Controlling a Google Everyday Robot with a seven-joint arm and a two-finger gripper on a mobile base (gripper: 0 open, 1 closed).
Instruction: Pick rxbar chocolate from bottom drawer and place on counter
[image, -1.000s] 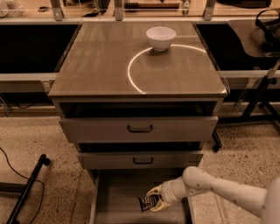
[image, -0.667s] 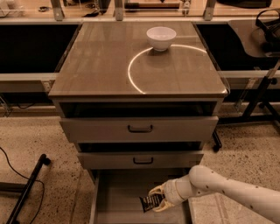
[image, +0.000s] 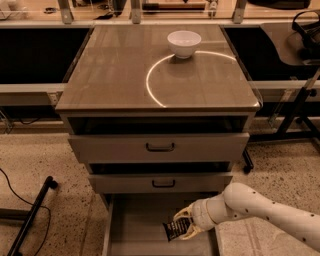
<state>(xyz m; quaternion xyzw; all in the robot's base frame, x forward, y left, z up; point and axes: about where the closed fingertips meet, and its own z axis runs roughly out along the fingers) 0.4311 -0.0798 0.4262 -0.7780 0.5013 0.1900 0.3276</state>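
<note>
The rxbar chocolate (image: 173, 230) is a small dark bar with pale lettering, held tilted above the floor of the bottom drawer (image: 140, 225), which is pulled open below two wider drawers. My gripper (image: 184, 225) reaches in from the right on a cream arm and is shut on the bar's right end, its fingers (image: 183, 214) above and below it. The counter (image: 120, 75) is the glossy grey-brown cabinet top with a bright curved arc.
A white bowl (image: 184, 43) stands at the back of the counter. The two upper drawers (image: 159, 147) with black handles are partly open. A black bar and cable (image: 30, 215) lie on the speckled floor at left. Black stand legs (image: 295, 115) are at right.
The gripper and the bar have lifted slightly inside the bottom drawer; the arm has shifted a little to the right. The bowl and drawers have not moved.
</note>
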